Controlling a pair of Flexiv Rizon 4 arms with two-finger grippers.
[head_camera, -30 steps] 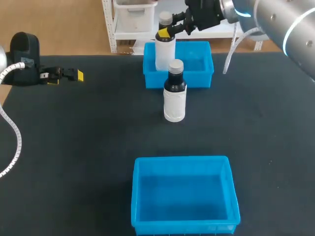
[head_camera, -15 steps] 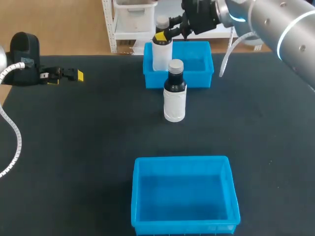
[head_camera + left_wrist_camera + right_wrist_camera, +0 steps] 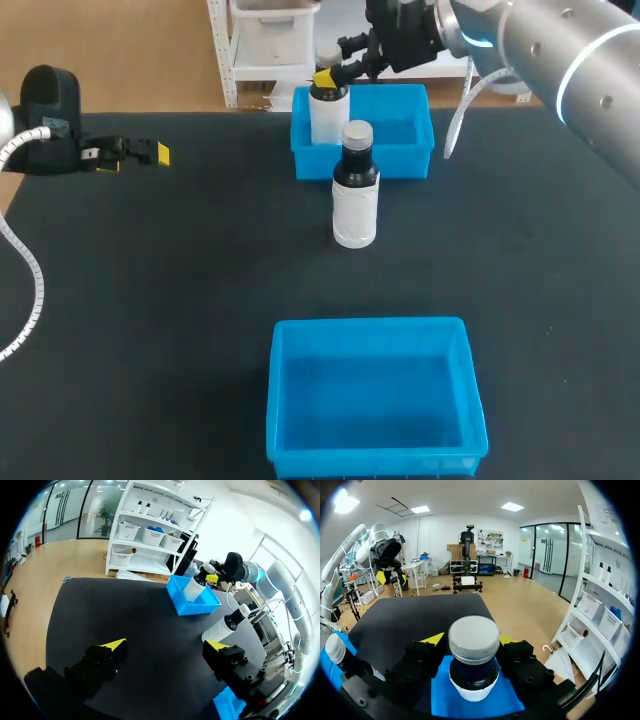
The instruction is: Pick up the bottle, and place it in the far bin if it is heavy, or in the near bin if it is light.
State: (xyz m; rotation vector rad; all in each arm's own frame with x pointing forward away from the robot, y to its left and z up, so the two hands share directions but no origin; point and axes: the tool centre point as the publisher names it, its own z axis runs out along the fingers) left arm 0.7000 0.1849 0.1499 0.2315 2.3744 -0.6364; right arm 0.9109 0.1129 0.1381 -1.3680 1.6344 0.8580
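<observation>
Right end effector (image 3: pixel 328 76) of mine is opening around the bottle (image 3: pixel 327 112), its two yellow-tipped fingers still on both sides of the dark neck just under the grey cap. In the right wrist view the right end effector (image 3: pixel 472 641) has the bottle (image 3: pixel 474 677) upright between its fingers, with blue bin floor below. From the head view the bottle stands upright in the left part of the far bin (image 3: pixel 402 162), its lower body hidden behind the bin's near wall; I cannot tell whether its base touches the floor of the bin.

A second bottle (image 3: pixel 354 190), white with a dark neck and grey cap, stands upright on the black desk (image 3: pixel 150 300), just near of the far bin and apart from it. The near bin (image 3: pixel 375 462) sits at the desk's near edge, well apart from both bottles.

My left end effector (image 3: pixel 150 153) hangs at the far left of the desk, fingers wide apart and holding nothing. Its wrist view shows the left end effector (image 3: pixel 166 645) facing the second bottle (image 3: pixel 226 626) and the far bin (image 3: pixel 192 606).
</observation>
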